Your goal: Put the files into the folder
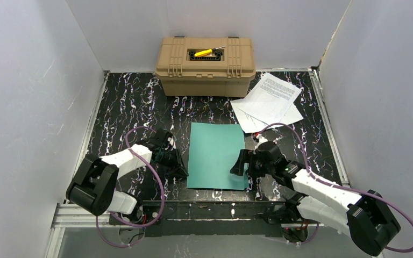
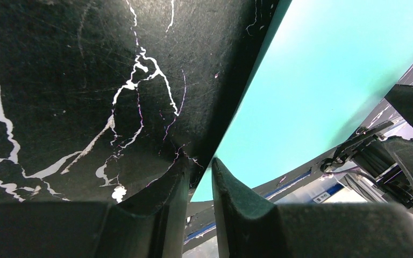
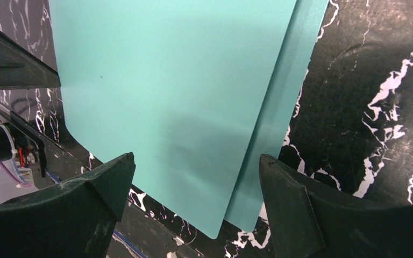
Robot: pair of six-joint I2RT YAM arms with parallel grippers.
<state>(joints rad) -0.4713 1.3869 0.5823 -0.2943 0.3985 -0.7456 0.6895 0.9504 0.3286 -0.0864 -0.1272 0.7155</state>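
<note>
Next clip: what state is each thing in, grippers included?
folder: closed, lying flat, leaves slightly offset.
toolbox: lid shut, yellow tool on top.
files: loose overlapping pile outside the folder, beside the toolbox.
left gripper: jaws nearly together at the folder's left edge; grip unclear.
right gripper: jaws wide open over the folder's near right corner.

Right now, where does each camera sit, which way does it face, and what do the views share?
Top external: above and behind, looking down on the table, folder and files; both arms show.
Left wrist: on the left arm, looking along the folder's left edge; left hand's fingers, nearly together.
Right wrist: on the right arm, looking down at the folder's near corner; right hand's fingers, wide apart.
Shared: the folder.
</note>
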